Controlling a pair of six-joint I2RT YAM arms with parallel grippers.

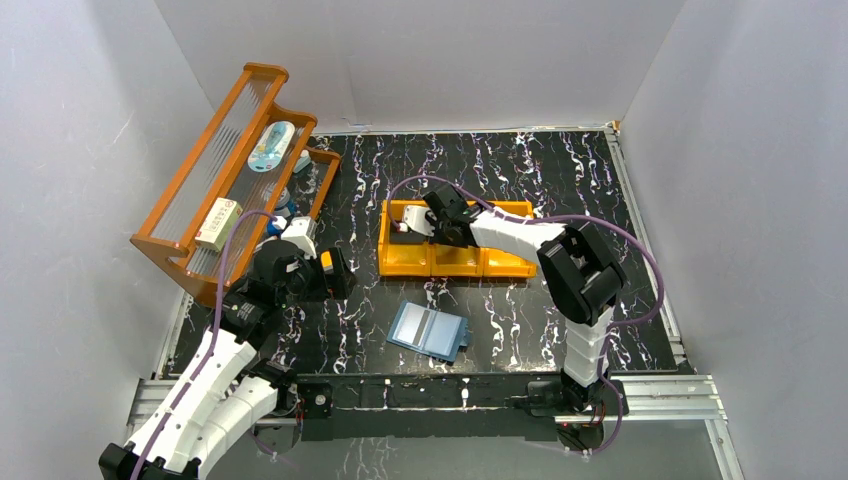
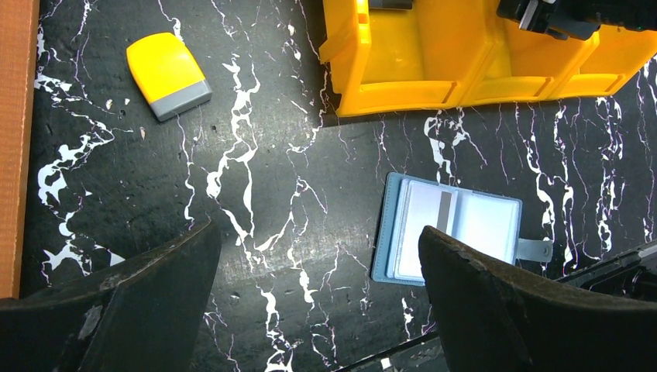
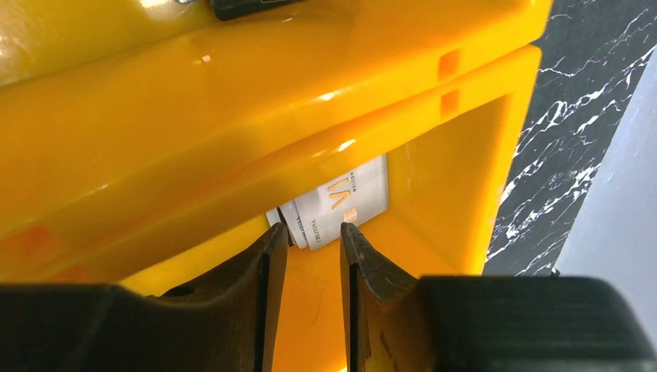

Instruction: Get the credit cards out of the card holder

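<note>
Step in hand, as judged: depositing extracted cards. The right claw [image 3: 313, 232] is hovering inside the middle compartment of the yellow bin [image 3: 232, 93]; its jaws are standing a narrow gap apart with nothing seen clamped between them. The credit cards [image 3: 341, 198] are lying on the compartment floor just beyond the fingertips, at least two overlapping.

The card holder [image 2: 445, 229] is lying open and flat on the table [image 2: 271, 178], in front of the bin and between the two arms; its closing tab is pointing away from the left claw [image 2: 318, 236]. A pale card with a dark stripe [image 2: 444, 211] is showing in the holder's left pocket, so the task is probably not finished; whether the right pocket is holding a card cannot be told.

The left claw is standing wide, holding nothing, above the table near the holder.

Next move, as judged: the right claw is needing to rise clear of the bin wall, travel to the holder, and pinch the exposed edge of the striped card; the holder is light and may slide or fold, so pinning it with the left claw is advisable.

Writing: the top card is carrying a large grey-and-orange mark resembling a V with a stroke beside it; the smaller print is too small to read.
</note>
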